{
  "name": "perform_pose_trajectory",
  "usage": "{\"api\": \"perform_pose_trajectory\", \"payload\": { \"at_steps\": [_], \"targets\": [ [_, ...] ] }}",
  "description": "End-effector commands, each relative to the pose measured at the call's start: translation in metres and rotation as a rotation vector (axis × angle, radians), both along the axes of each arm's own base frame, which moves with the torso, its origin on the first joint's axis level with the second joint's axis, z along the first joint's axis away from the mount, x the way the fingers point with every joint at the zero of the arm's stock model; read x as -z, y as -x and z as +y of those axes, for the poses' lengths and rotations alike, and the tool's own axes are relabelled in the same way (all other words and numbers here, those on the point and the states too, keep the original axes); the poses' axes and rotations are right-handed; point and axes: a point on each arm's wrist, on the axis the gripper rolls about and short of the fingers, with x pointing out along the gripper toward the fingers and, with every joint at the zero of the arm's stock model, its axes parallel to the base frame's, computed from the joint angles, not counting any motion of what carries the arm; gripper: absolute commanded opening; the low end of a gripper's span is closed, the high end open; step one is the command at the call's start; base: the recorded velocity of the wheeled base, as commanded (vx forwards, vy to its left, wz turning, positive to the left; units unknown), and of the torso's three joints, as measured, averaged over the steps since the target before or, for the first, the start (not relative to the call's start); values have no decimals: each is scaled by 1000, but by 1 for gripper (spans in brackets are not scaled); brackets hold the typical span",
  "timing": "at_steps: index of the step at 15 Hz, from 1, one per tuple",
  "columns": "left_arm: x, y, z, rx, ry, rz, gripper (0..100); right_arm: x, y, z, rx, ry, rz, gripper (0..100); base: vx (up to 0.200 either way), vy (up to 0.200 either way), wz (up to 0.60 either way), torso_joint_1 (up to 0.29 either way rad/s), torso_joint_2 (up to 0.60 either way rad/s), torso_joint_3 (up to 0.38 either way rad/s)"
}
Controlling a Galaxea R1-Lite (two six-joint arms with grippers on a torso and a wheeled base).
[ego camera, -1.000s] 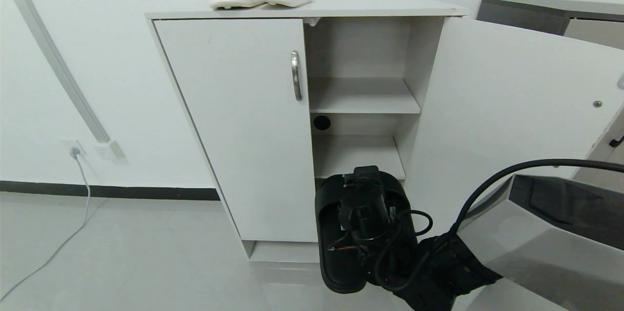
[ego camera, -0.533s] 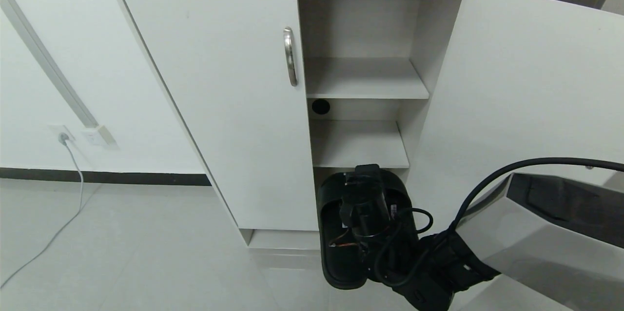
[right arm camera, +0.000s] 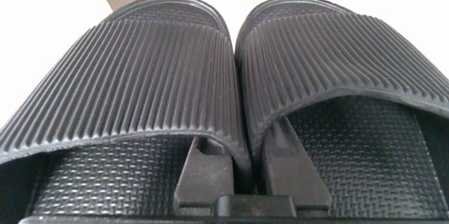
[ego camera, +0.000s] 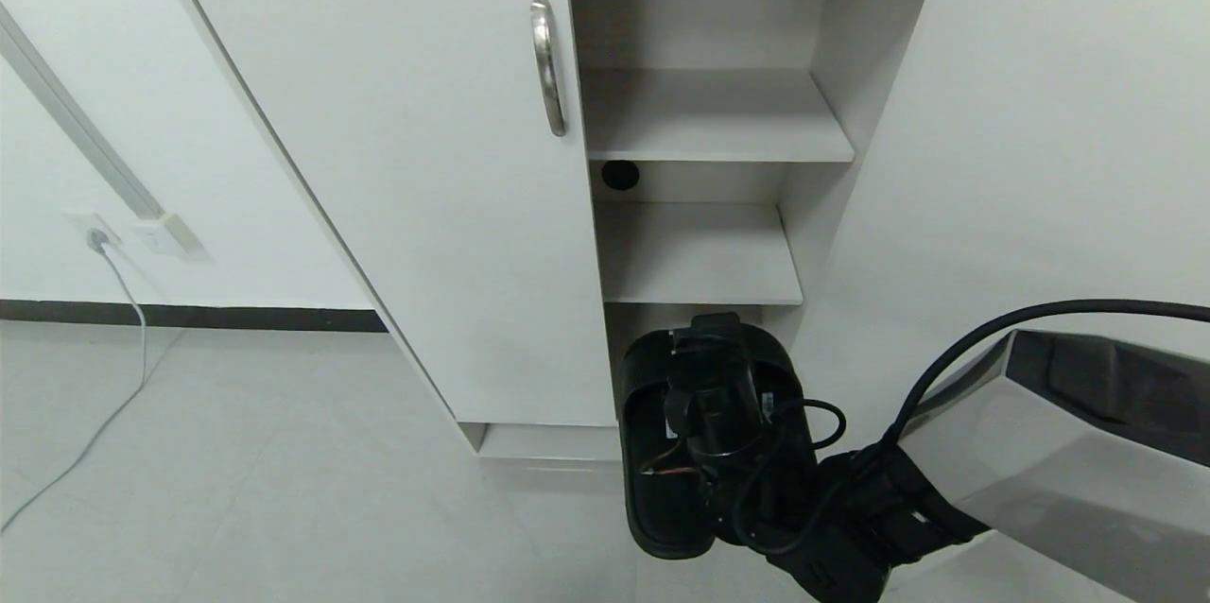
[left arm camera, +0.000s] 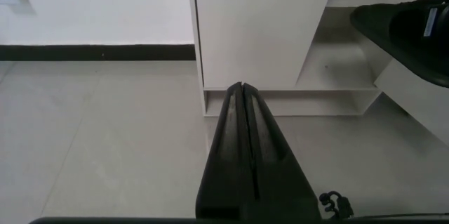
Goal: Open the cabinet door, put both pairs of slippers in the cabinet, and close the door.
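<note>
Head: right claw (ego camera: pixel 707 376) grips black slippers (ego camera: pixel 654 490), toes at cabinet (ego camera: pixel 425 206) bottom opening; flat white panels, right door (ego camera: pixel 1021 159) open.
Left wrist: left claw (left arm camera: pixel 242 119) pinched closed over tiled floor (left arm camera: pixel 98 140).
Right wrist: ribbed rubber straps, textured footbeds; fingers (right arm camera: pixel 205 171) apparently clamp the pair's inner edges.

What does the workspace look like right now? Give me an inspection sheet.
Surface: floor, pale tiles.
Job's things: cabinet with left door shut and right door open; black slippers held side by side, toes at the bottom compartment's mouth.
Clutter: nothing seen.
Grippers: right gripper shut on slippers, a finger under each strap; left gripper shut, holding nothing, above the floor.
Cables: arm cable arcs in front of the right door; grey cord drops from wall socket to the floor.
Surroundings: white wall, dark skirting.
</note>
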Motion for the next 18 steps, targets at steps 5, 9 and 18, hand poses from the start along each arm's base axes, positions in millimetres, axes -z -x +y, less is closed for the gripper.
{"api": "perform_pose_trajectory", "payload": {
  "at_steps": [5, 9, 18],
  "targets": [
    [0, 0, 0, -2, 0, 1, 0, 9, -12, -7, 33, 13, 11, 0, 0, 0, 0, 0, 0, 0],
    [0, 0, 0, -2, 0, 1, 0, 2, -20, -9, 46, -36, -65, 0, 0, 0, 0, 0, 0, 0],
    [0, 0, 0, -2, 0, 1, 0, 13, -34, -9, 54, -29, -230, 0, 0, 0, 0, 0, 0, 0]
  ]
}}
